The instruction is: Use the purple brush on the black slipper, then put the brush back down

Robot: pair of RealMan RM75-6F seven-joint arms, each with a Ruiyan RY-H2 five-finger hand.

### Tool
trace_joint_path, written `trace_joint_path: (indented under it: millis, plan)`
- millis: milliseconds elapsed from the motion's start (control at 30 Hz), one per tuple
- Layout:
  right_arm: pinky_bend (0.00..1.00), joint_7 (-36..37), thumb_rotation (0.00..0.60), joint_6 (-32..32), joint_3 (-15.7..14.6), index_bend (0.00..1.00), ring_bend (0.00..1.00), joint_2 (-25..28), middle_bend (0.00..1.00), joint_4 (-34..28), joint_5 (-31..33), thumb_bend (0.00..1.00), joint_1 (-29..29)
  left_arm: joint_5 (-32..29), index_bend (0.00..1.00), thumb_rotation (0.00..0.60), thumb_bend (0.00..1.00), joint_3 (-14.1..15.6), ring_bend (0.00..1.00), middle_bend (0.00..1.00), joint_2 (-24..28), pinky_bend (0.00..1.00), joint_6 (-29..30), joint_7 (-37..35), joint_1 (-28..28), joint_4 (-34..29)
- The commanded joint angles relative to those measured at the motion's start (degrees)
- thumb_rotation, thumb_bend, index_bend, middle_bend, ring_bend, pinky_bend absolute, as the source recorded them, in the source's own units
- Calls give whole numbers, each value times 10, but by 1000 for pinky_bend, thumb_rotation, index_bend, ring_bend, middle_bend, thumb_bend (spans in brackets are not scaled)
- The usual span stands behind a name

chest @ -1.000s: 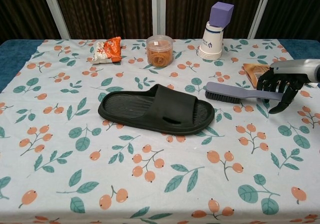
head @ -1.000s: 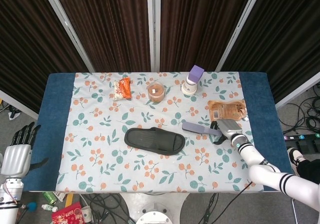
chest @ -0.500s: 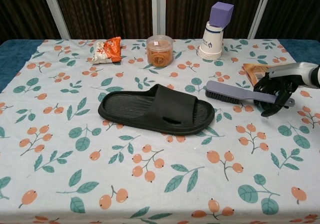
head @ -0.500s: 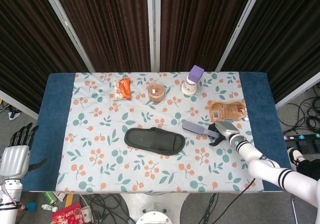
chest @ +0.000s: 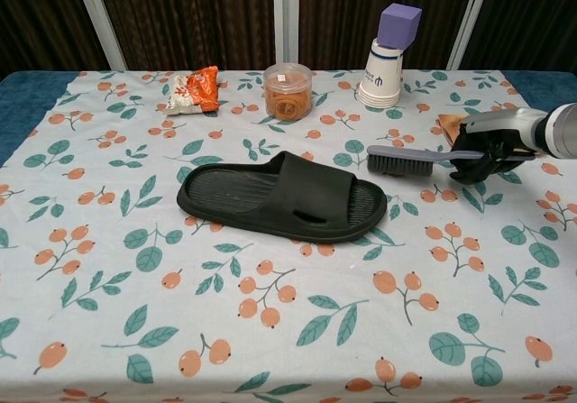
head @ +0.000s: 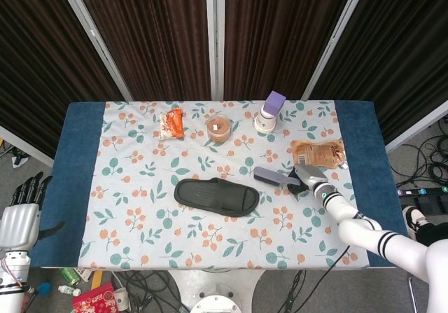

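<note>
The black slipper (head: 216,197) (chest: 281,196) lies flat in the middle of the floral cloth. To its right the purple brush (head: 273,177) (chest: 410,161) hangs level just above the cloth, bristles down. My right hand (head: 304,178) (chest: 487,148) grips its handle end, fingers wrapped around it. The brush head is a short gap from the slipper's right end. My left hand (head: 24,208) hangs open off the table's left edge, seen only in the head view.
Along the far side stand an orange snack packet (head: 172,123), a clear tub (head: 218,127) and a paper cup stack topped by a purple block (head: 269,111). A brown pouch (head: 318,152) lies just behind my right hand.
My right hand closed on the brush handle and lifted the brush off the cloth, shifting it slightly left. The left hand stayed where it was.
</note>
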Motion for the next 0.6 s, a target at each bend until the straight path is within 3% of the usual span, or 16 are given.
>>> trace_joint_path:
  millis: [33,167,400,600]
  plan:
    - [1000,-3,600,14,0,1000,995,2,917,-5,-12,761,2,3,112,600,107,-1,46,121,1,117,0,-1,-2,1]
    - [1000,6,600,32,9,1000,1000,29,970,-41,-50,929,-6,18,113,600,97,-5,46,121,2,116,0,-16,-12,10]
    - [1000,24,600,121,9,1000,1000,98,983,-121,-203,937,-44,84,113,600,92,-15,46,121,7,116,-49,-126,-80,21]
    - [1000,69,600,196,-2,1000,1000,156,990,-173,-301,936,-67,139,113,600,91,-27,46,121,4,116,-150,-171,-188,24]
